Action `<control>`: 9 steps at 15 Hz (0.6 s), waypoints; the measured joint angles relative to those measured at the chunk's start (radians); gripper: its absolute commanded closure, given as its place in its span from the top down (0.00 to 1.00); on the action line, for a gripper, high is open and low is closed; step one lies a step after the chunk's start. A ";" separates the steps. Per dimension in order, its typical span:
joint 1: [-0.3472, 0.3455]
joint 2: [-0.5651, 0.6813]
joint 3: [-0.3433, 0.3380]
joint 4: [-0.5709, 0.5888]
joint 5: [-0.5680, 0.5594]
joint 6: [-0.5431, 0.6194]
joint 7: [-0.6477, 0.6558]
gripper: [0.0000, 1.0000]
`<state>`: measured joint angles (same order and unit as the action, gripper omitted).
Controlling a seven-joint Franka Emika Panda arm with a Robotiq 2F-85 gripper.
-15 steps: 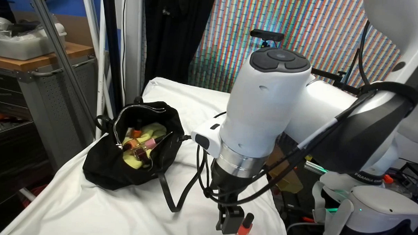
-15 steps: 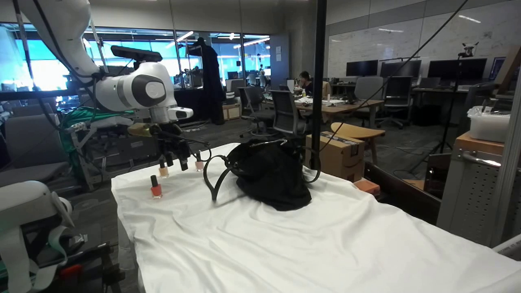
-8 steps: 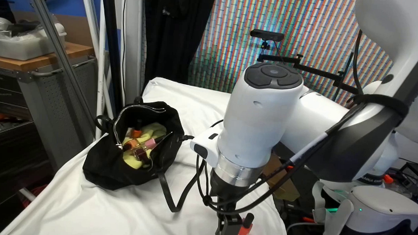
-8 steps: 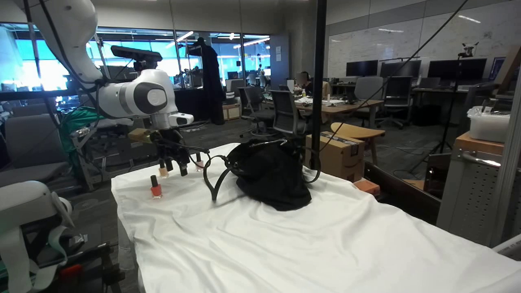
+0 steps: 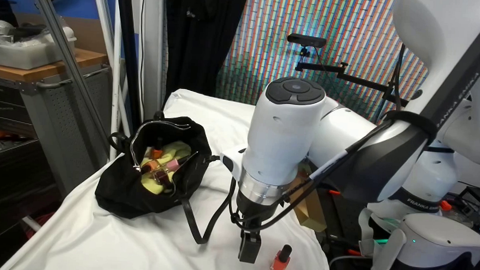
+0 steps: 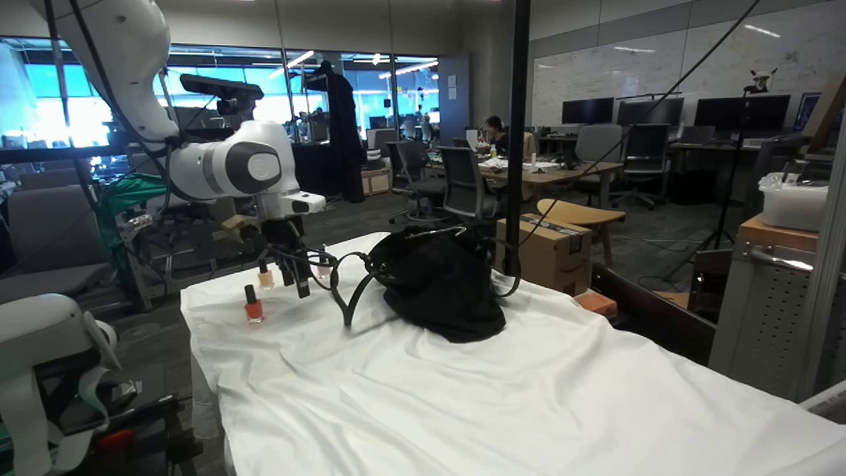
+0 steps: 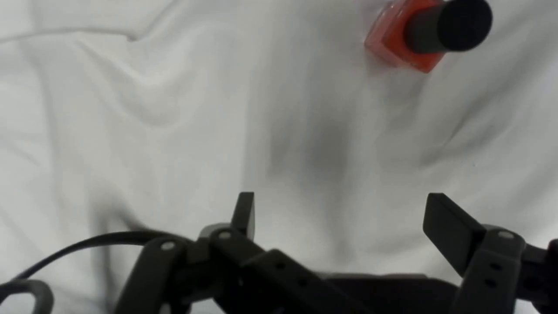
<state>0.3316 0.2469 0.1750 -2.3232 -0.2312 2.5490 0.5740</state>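
The gripper (image 7: 341, 213) is shown released, its jaws spread wide above the white-draped table (image 6: 502, 396). Near it, untouched, a red nail-polish bottle (image 7: 399, 41) is stood upright on the drape. In an exterior view, the gripper is flanked by a peach bottle (image 6: 266, 279) and a pink bottle (image 6: 324, 270), the latter partly hidden and apparently upright. Inside the black bag (image 5: 120, 192), several small bottles (image 5: 156, 153) are bedded on yellow fabric (image 5: 179, 149).
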 measured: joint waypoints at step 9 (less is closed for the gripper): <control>0.002 0.001 -0.018 -0.047 0.000 0.014 0.127 1.00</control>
<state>0.3334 0.2480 0.1574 -2.3701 -0.2312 2.5627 0.7006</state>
